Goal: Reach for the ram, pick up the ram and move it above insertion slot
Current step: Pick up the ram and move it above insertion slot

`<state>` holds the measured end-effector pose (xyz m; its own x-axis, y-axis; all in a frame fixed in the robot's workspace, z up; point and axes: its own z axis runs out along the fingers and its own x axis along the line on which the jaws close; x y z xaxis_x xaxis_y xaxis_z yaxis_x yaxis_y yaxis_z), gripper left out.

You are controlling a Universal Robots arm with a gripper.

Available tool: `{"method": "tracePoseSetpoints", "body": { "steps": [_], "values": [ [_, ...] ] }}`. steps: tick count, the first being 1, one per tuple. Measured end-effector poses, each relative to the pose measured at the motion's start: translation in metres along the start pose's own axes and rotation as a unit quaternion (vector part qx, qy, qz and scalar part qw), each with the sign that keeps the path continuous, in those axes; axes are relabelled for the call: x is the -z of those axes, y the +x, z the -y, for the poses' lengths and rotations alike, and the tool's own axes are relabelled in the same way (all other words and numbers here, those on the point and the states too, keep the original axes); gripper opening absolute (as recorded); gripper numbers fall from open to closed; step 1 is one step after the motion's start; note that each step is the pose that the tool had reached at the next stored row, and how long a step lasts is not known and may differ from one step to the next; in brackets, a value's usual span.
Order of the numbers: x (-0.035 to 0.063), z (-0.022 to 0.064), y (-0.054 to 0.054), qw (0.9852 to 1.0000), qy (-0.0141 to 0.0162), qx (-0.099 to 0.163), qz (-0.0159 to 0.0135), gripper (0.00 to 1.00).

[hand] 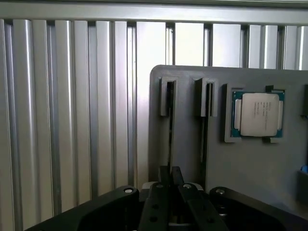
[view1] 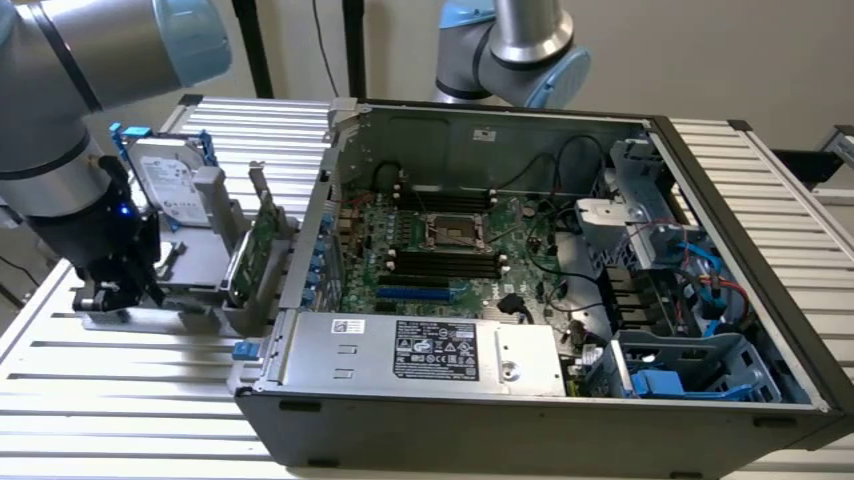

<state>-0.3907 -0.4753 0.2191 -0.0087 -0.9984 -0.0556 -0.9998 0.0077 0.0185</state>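
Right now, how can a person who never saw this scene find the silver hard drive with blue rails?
Look to the exterior view's left of the large open black computer case, where a grey holder stands on the ribbed aluminium table. The hard drive stands upright in it, silver with a white label, thicker than the thin green expansion card beside it.

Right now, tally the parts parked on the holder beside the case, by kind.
Hard drive: 1
Expansion card: 1
Processor: 1
Total: 3; what stands in the holder's two guides I cannot tell.
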Motion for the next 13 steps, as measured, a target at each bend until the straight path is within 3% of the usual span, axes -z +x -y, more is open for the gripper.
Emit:
{"method": "tracePoseSetpoints", "body": {
  "steps": [13],
  "values": [
    [0.0569,0.0015,-0.005,1.0,-0.0015,0.005,-0.0001,0.14]
  ]
}}
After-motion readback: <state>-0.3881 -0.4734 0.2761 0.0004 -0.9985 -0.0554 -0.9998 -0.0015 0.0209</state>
